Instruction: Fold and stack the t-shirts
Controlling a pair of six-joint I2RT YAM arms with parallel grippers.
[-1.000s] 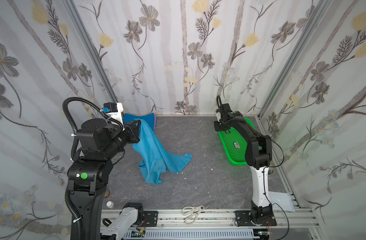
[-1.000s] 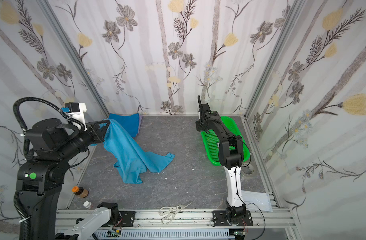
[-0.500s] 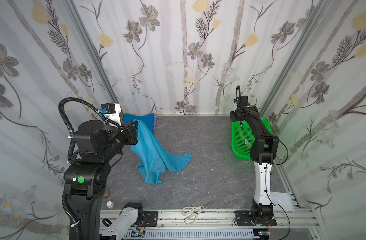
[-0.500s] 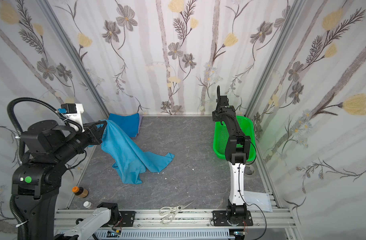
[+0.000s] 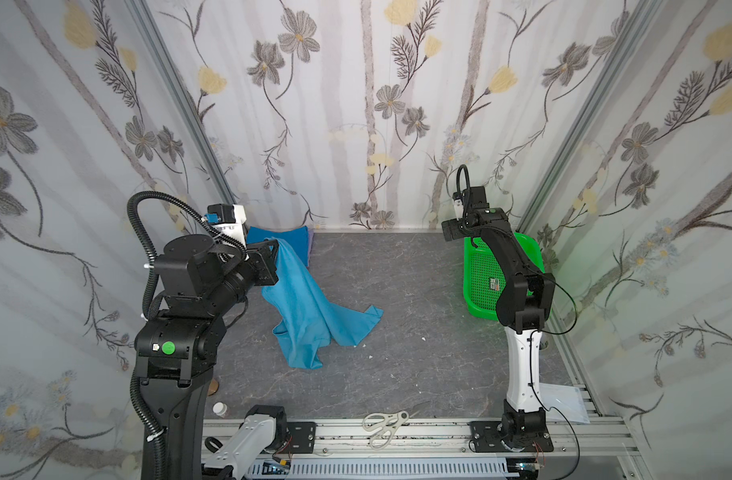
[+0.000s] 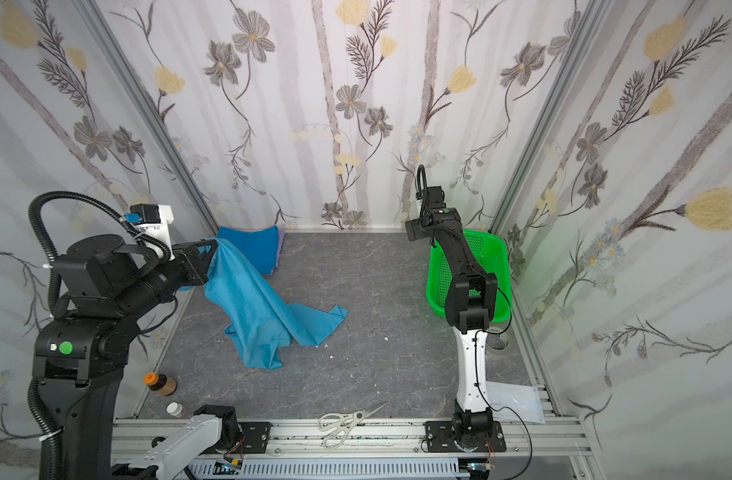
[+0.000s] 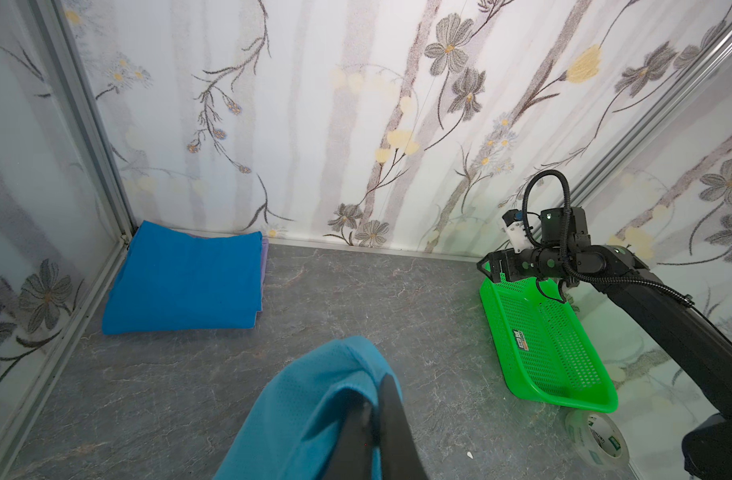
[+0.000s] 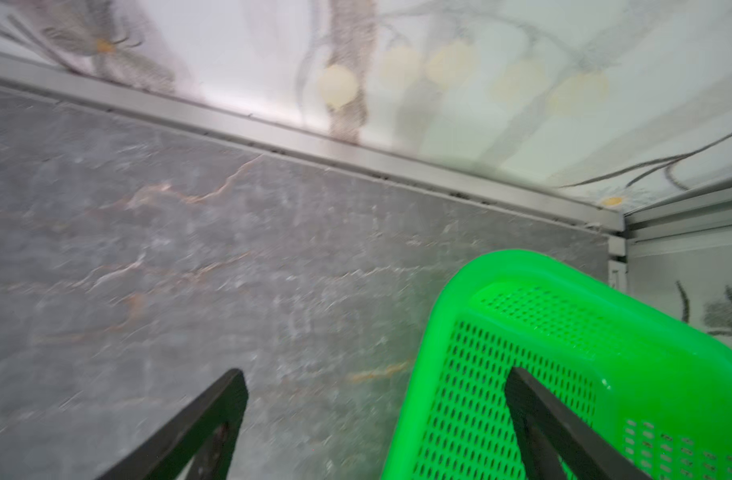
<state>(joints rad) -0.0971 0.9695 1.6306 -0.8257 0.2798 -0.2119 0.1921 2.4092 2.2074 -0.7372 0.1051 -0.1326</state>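
Sky-blue cloth hangs pinched in the left gripper [image 6: 209, 254], whose jaws are clamped tight on one edge of the sky-blue t-shirt [image 5: 310, 303]. From that pinch the shirt drops below the fingers and trails out over the table [image 5: 397, 299] ahead of the tool, its far end lying crumpled and partly doubled over itself. Close beside the raised gripper, against the back corner, sits the folded stack [image 7: 185, 278]: a royal-blue shirt on top, a lilac edge showing beneath.

The right gripper [image 8: 374, 378] is well apart from the shirt, across the table. Its jaws are spread wide with nothing between them, and one finger hangs over a corner rim of the green basket [image 5: 480, 266].

The main risk, as I judge it, is the single-point hold. With only one edge gripped, any lift or drag will probably rope and twist the cloth rather than spread it, so the fold would start crooked. A thin pinch of soft fabric may also slip free under the shirt's weight. Swinging the hanging cloth towards the stack could brush and rumple the top shirt. If the right gripper dips as it leaves, its finger could catch the basket rim and tip it.
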